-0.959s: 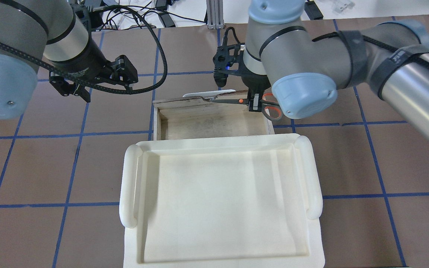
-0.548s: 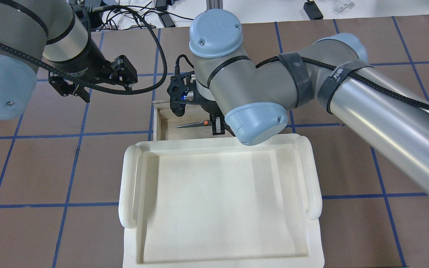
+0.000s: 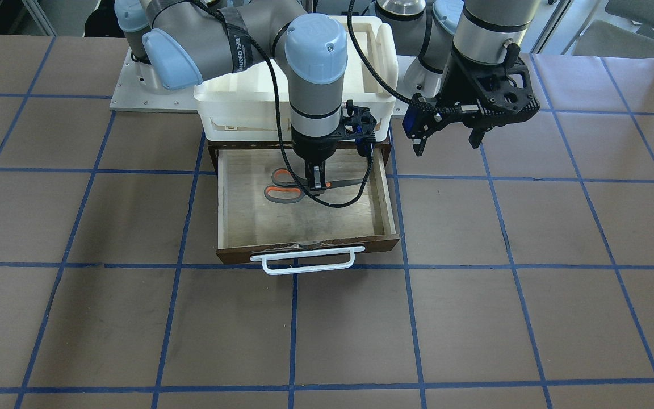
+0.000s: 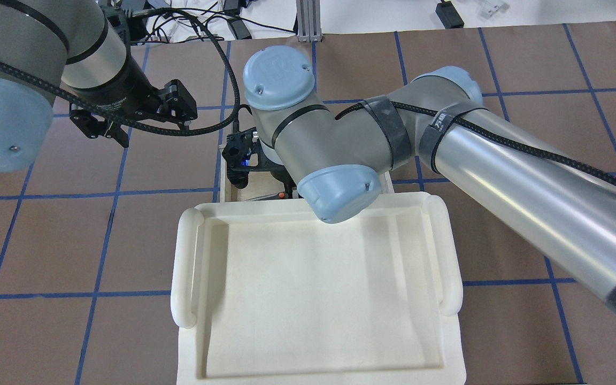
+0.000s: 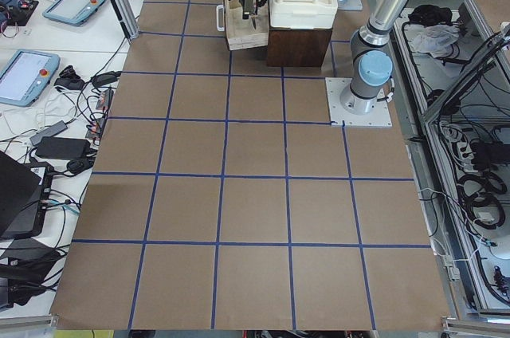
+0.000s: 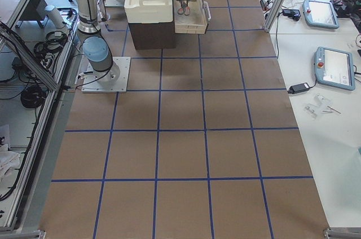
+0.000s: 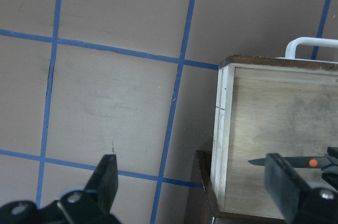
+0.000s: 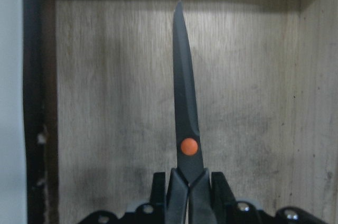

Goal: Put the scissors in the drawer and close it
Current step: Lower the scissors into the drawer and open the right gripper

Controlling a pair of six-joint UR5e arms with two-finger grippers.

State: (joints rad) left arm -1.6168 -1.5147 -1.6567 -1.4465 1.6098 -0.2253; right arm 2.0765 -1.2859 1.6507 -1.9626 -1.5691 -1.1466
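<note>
Exterior front-facing view: right hand is clamped on the scissors near the pivot, low inside the open drawer. The blades run parallel to its front. Left hand hovers beside the drawer, spread wide.

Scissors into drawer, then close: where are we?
Done: the drawer is pulled open and the scissors are over its interior. In hand: the right gripper is shut on the scissors just behind the pivot; whether they touch the floor is unclear. To do: release, retract, push the drawer shut. The left gripper hangs open beside it.
</note>
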